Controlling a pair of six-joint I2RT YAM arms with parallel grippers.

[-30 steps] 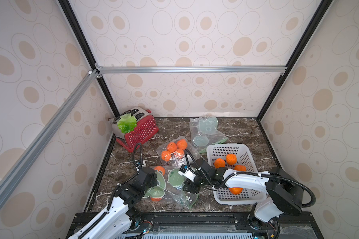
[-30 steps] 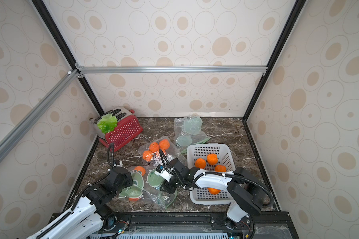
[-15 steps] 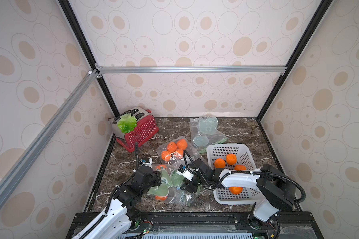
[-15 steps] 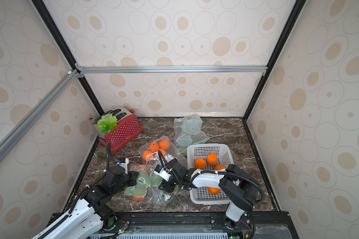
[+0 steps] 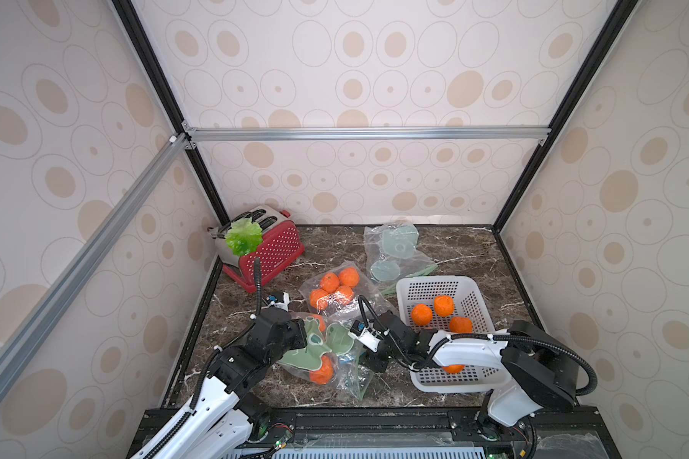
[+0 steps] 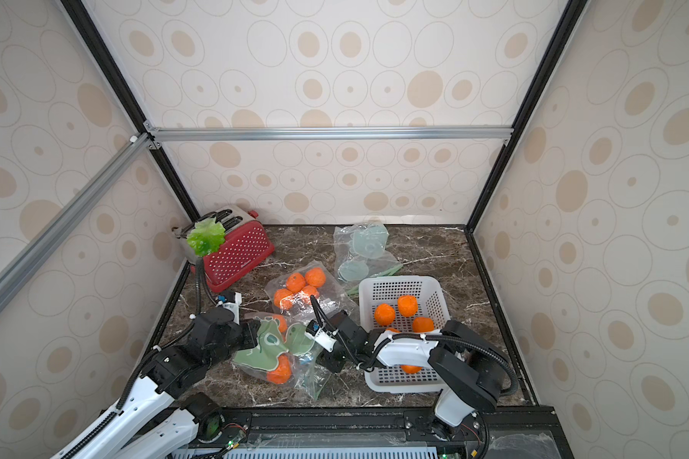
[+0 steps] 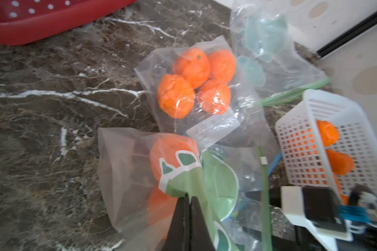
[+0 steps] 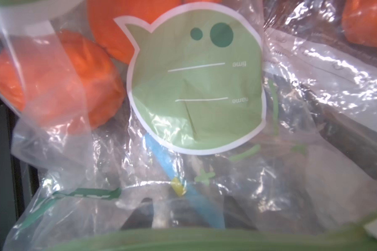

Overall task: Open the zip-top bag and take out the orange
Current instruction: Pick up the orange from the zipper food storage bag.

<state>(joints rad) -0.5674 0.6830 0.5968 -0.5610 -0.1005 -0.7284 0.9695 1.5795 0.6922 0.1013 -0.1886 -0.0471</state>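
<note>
**Top views.**
- Zip-top bag (image 5: pixel 349 383): clear film with green print, crumpled. It lies near the front edge of the desk (image 5: pixel 454 254), between my two arms.
- Orange (image 5: pixel 322 372): inside the film at the bag's near end. A second orange (image 5: pixel 320 321) shows at the far end.
- My left end effector (image 5: pixel 306 345) is on the bag's left side. My right end effector (image 6: pixel 327 359) is at its right side, just left of the white basket (image 5: pixel 442 283).
- A bag of four oranges (image 5: pixel 333 290) lies just beyond and may overlap. Risk: a pull drags it along.

**Left wrist view.**
- My left end effector (image 7: pixel 188 201) is clamped narrow on the green-printed film.
- Risk: if the pinch takes both walls, a pull lifts the whole bag instead of parting the mouth. Thin film may also slip out or tear.
- My right end effector's jaws stand apart, and the green zip strip (image 7: pixel 264 195) crosses in front of them.

**Right wrist view.**
- Film fills the picture, with the green label (image 8: pixel 196 82) at centre. The jaws are dim shapes behind the plastic, and I cannot tell whether they touch it or whether the mouth is open.
- Risk: closing blind here catches loose film, not the zip lip, so the seal holds. A tilted bag could let an orange roll toward the desk's edge.
</note>
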